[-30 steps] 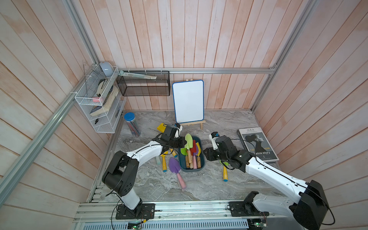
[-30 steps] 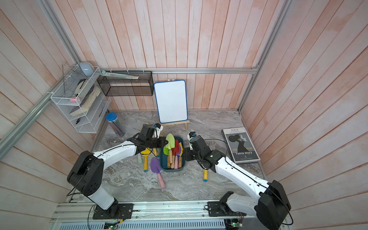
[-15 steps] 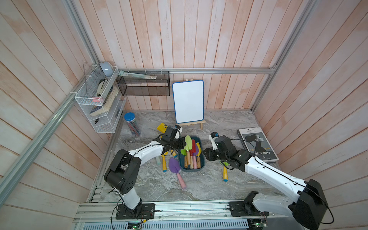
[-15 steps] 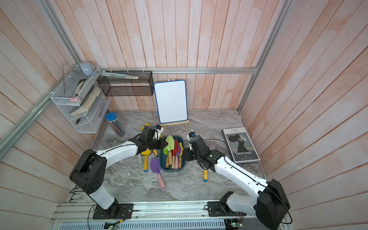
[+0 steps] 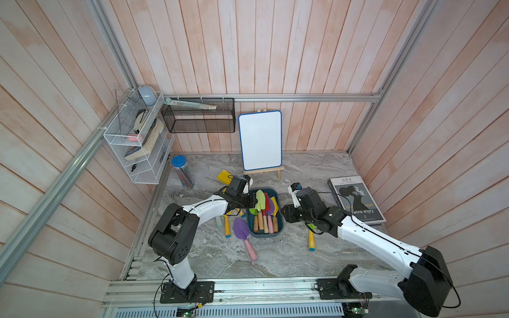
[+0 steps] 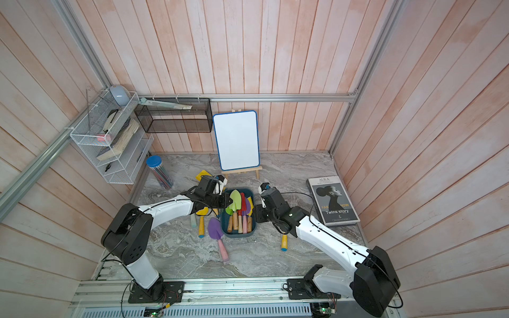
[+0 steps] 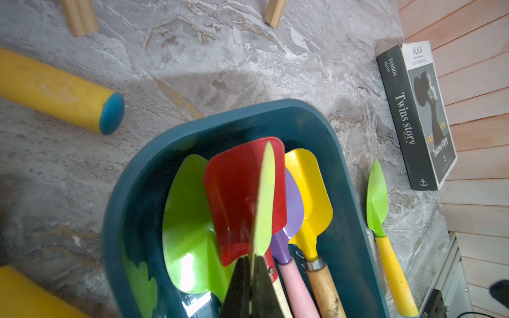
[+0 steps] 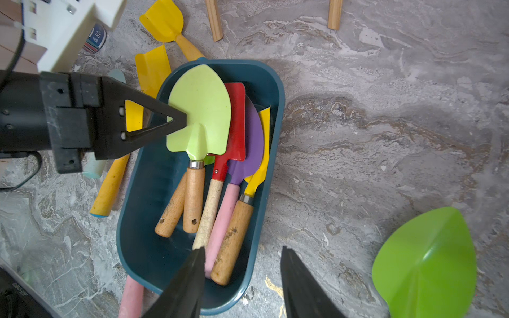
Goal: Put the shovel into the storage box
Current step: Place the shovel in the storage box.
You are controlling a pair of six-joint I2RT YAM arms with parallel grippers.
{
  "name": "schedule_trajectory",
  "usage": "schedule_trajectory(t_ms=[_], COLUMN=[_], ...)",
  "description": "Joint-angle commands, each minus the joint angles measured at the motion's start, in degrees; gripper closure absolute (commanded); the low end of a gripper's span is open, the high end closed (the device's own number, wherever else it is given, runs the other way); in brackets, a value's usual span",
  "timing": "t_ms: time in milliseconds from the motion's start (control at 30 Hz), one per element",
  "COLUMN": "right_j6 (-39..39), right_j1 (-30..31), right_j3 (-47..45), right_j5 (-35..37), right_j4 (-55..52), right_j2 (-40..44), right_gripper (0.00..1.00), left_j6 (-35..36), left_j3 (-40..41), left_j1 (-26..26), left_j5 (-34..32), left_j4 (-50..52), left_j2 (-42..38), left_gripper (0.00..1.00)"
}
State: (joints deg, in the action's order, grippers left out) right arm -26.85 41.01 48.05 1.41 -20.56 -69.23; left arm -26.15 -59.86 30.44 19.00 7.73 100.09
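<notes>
Pink-washed planks (image 5: 316,55) close in three sides, framed by aluminium rails (image 5: 303,97) across the back and down the corners. On the left wall hangs a white rack (image 5: 132,154) with books in it. Next to it, on the back wall, is a black mesh basket (image 5: 198,121). Below lies a grey marbled table (image 5: 303,170). At its back a whiteboard (image 5: 260,140) leans on a small wooden easel (image 5: 265,172). A blue-lidded jar (image 5: 181,173) of pencils stands in the back left corner, and a book (image 5: 355,199) lies flat by the right wall. Both arms (image 5: 371,239) are mounted on a metal track (image 5: 248,289) along the front edge.

The teal box (image 5: 264,234) sits mid-table between the arms. It holds other shovels (image 8: 235,124), red, purple, yellow and green, with their handles toward the track. The left gripper (image 8: 180,121) is pinched tight on the blade edge of a pale-green shovel (image 8: 201,110), which lies over the box atop the others. Whether it rests on them or hangs just clear cannot be told. The right gripper (image 8: 242,249) hovers at the box's right rim, jaws partly apart, holding nothing.

Loose on the marble are a purple shovel (image 5: 241,228) by the box's front left corner, yellow shovels (image 5: 225,176) to its left, and a bright green shovel (image 8: 424,264) under the right arm
</notes>
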Motion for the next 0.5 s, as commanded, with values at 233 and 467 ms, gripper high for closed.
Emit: schedule_trajectory(t_ms=[233, 467], right_j6=[0.6, 0.6], right_j1=[0.2, 0.2], right_j3=[1.7, 1.5], right_j5=[0.6, 0.6], right_j4=[-1.0, -1.1], right_j2=[-0.2, -0.1], right_gripper=[0.49, 0.49], left_j6=[0.0, -0.5], left_j3=[0.4, 0.2], left_j1=[0.6, 0.9], left_j5=[-0.8, -1.4], left_j4=[-1.1, -0.7], left_j2=[2.5, 3.6], left_gripper=[1.00, 0.97])
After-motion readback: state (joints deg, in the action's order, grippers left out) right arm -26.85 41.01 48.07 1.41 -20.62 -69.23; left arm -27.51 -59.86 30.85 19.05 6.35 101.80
